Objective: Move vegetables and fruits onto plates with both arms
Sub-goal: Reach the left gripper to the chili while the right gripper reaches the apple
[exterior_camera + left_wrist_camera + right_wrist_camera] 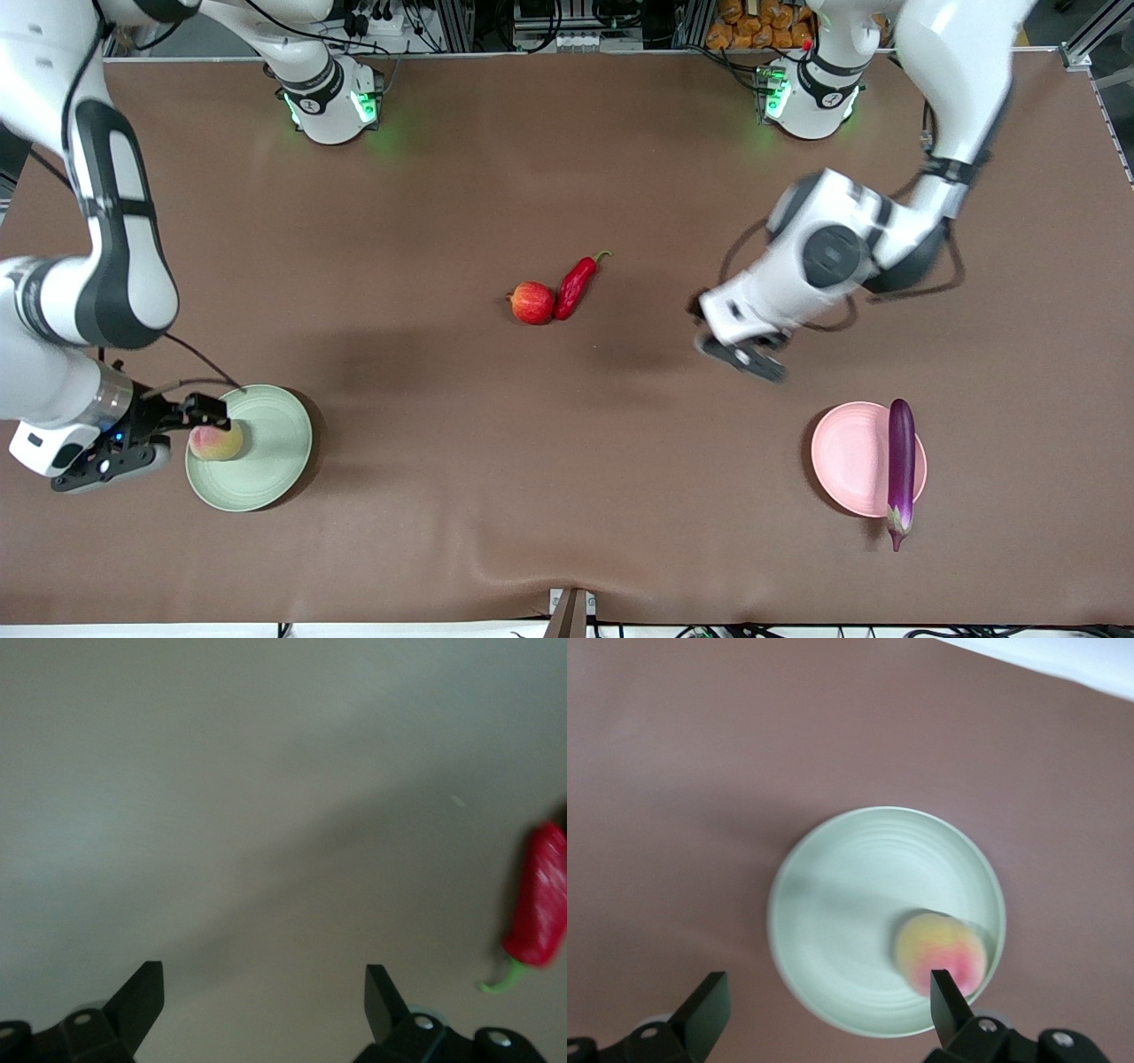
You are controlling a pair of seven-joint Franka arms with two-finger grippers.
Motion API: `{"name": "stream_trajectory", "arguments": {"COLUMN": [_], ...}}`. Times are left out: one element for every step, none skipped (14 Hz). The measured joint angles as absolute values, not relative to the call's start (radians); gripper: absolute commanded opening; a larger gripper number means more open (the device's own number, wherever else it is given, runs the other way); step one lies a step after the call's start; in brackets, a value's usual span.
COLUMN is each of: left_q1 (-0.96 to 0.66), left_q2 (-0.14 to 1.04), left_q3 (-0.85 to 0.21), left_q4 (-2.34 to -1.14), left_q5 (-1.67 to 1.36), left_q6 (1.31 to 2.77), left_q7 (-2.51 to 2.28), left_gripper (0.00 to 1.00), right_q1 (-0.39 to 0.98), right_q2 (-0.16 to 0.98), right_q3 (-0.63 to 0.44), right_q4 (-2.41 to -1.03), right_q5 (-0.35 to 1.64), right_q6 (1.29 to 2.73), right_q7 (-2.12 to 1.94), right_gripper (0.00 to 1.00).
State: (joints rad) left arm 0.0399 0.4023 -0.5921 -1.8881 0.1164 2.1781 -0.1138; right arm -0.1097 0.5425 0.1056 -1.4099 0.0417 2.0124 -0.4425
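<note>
Peach (215, 442) sits on the green plate (275, 447) under your right gripper (174, 431), fingers apart, empty. Eggplant (900, 465) lies across the pink plate (846, 456). Left gripper (742, 355), fingers spread, empty, hangs over bare table; take it on to the chili (576, 284) beside the pomegranate (532, 302).

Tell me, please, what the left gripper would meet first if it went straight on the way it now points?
Probably only bare table: the left gripper, open, faces empty brown surface. The red chili pepper lies off to one side, outside the fingers' line.

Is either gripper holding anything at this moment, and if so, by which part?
Nothing is held. The right gripper is open over the green plate, where the peach lies released. The left gripper is open over bare table near the chili pepper.
</note>
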Motion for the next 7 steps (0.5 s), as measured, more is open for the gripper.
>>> {"name": "stream_trajectory", "arguments": {"left_q1": [0.020,-0.015,-0.057,-0.098,-0.135,-0.172,-0.206], "left_q2": [0.395,0.393,0.394,0.395,0.398,0.406,0.421], "left_q3": [-0.614,-0.624,-0.625,-0.625,-0.624,-0.624,-0.623], "left_q4": [-1.914,-1.925,-1.929,-1.931,-1.935,-1.940,-1.944], "left_q5": [0.116,0.116,0.116,0.116,0.117,0.133,0.174], "left_q6": [2.189,2.195,2.197,2.202,2.215,2.232,2.250], "left_q7": [-0.118,-0.121,-0.131,-0.157,-0.193,-0.241,-0.305], "left_gripper": [1.00,1.00,1.00,1.00,1.00,1.00,1.00], "right_q1": [-0.109,-0.108,-0.107,-0.106,-0.105,-0.105,-0.105], "right_q2": [0.527,0.519,0.515,0.515,0.514,0.512,0.508], "right_q3": [0.134,0.165,0.195,0.221,0.245,0.268,0.290], "right_q4": [-1.411,-1.411,-1.412,-1.414,-1.414,-1.415,-1.415], "right_q5": [0.042,0.042,0.042,0.042,0.042,0.042,0.042], "right_q6": [1.983,1.958,1.940,1.934,1.934,1.931,1.922], "right_q7": [-0.478,-0.512,-0.550,-0.595,-0.647,-0.700,-0.747], "right_gripper": [1.00,1.00,1.00,1.00,1.00,1.00,1.00]}}
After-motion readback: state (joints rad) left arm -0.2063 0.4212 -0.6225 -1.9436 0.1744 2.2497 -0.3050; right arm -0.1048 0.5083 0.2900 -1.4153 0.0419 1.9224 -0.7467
